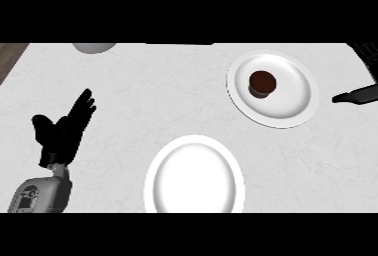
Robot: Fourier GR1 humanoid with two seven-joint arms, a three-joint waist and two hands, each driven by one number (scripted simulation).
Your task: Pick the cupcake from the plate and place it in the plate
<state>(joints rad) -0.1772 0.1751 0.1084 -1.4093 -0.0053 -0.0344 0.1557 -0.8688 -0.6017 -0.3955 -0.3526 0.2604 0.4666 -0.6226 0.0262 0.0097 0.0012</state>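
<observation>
looking down at the surface [148, 100], i find the cupcake [262, 82] sitting on the far plate [295, 107], toward the upper right of the view, slightly left of that plate's middle. it is round from above, so i see no long axis to line up with; any approach angle should do.

my right robot hand [354, 96] shows only as a dark sliver coming in from the right edge, just beside the far plate's right rim and level with the cupcake. i cannot tell whether its fingers are spread or curled, and it holds nothing that i can see. this is clearly the nearer hand: the cupcake lies to its left, across the plate's white rim.

my left robot hand [65, 129] rests at the left side, released, fingers straight and pointing up and away, well apart from both plates. i judge it plays no part here.

the near plate [193, 176] lies at the lower middle, bare, below and left of the far plate, the two rims close but apart. that is where i take the cupcake to go, down and leftward.

a pale round object [94, 47] sits at the top edge, well clear. nothing stands between the right hand and the cupcake except the plate's rim.
</observation>
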